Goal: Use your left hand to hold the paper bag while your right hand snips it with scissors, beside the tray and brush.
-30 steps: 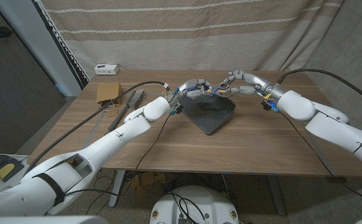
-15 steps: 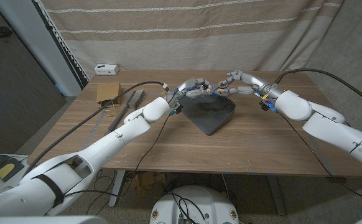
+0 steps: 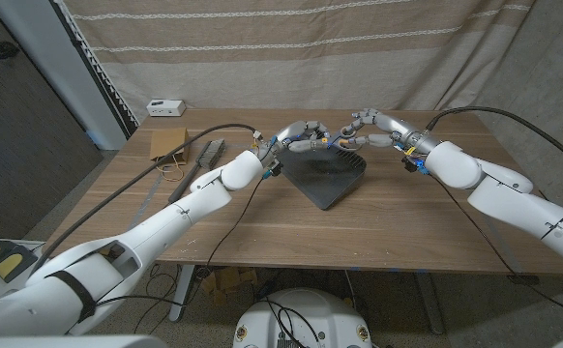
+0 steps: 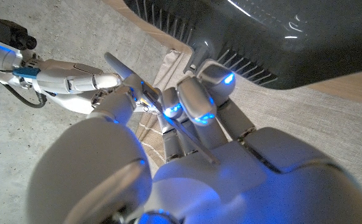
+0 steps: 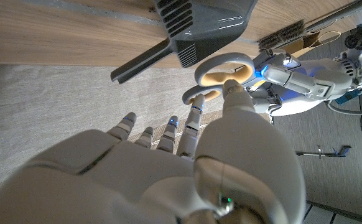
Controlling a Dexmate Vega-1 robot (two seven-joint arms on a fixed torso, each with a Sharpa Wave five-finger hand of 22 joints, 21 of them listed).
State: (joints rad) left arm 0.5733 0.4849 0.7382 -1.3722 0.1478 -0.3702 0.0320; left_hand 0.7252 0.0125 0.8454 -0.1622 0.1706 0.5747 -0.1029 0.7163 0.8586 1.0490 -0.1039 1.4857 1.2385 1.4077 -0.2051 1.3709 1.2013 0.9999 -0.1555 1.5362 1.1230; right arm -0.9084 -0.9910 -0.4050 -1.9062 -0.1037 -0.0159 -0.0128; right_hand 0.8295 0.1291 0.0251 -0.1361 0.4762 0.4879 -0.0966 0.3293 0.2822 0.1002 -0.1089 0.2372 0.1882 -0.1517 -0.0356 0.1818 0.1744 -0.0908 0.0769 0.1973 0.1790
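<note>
Scissors (image 5: 221, 74): held between both hands above the far edge of the tray (image 3: 328, 174); blades gripped by left hand (image 3: 301, 136), handle loops met by right hand (image 3: 367, 130), grasp not discernible. Paper bag (image 3: 167, 144): far left, beside brush (image 3: 200, 162), nearer the left arm.

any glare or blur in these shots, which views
Left wrist view: white glare streaks on the dark tray, and blue glow on the left hand's fingers, which sit close and soft. Right wrist view: the right hand is blurred up close, while the scissors stay sharp. Head view: even light.
</note>
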